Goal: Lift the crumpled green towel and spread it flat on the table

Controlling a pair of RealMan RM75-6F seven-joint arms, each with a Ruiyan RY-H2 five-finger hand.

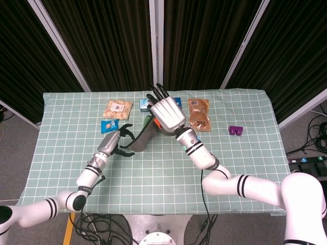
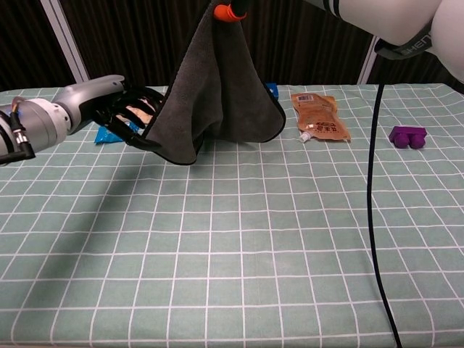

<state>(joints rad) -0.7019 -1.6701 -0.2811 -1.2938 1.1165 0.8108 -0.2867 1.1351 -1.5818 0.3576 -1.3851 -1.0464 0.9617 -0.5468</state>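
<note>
The towel (image 2: 221, 94) looks dark grey here and hangs in a cone above the table's far middle, its lower hem clear of the cloth. My right hand (image 1: 167, 113) grips its top; in the chest view only an orange-tipped bit of that hand (image 2: 226, 10) shows at the top edge. In the head view the towel (image 1: 143, 137) shows below the hand. My left hand (image 2: 119, 101) is open with fingers spread, right at the towel's lower left corner; the same hand (image 1: 113, 142) appears left of the towel. Whether its fingers touch the hem is unclear.
A snack bag (image 1: 118, 108) and a blue packet (image 2: 109, 133) lie behind the left hand. A blue box (image 1: 147, 103) sits behind the towel. A brown pouch (image 2: 319, 116) and a purple piece (image 2: 408, 136) lie to the right. The checked tablecloth (image 2: 232, 246) stretches toward me.
</note>
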